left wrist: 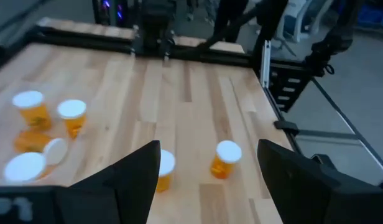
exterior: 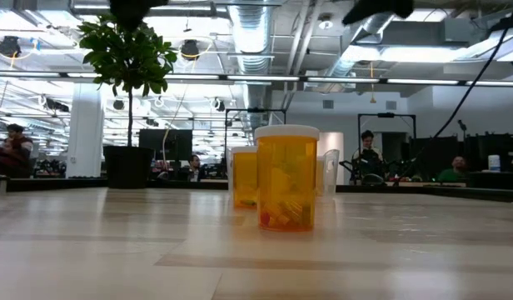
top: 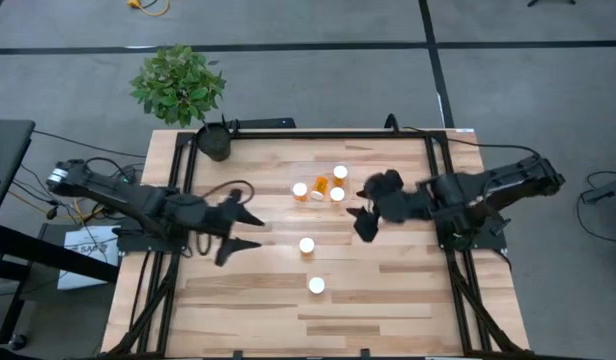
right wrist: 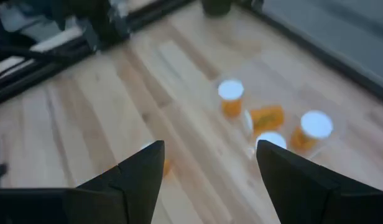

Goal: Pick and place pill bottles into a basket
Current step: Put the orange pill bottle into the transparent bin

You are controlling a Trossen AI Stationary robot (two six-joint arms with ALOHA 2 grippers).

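Several orange pill bottles with white caps stand on the wood table. A cluster sits at the middle far part: three upright [top: 340, 173] [top: 300, 190] [top: 337, 194] and one lying on its side [top: 321, 186]. The clear basket shows only faintly around this cluster [right wrist: 249, 124]. Two more bottles stand alone nearer the front [top: 307, 244] [top: 316, 285]. My left gripper [top: 243, 232] is open and empty, left of these two [left wrist: 163, 168] [left wrist: 226, 158]. My right gripper [top: 365, 211] is open and empty, just right of the cluster [right wrist: 230, 96].
A dark plant pot [top: 214, 142] with a green plant stands at the table's far left corner. Black frame rails [top: 328, 133] run along the table's edges. In the low view a bottle [exterior: 286, 177] stands close before the camera; people sit in the room behind.
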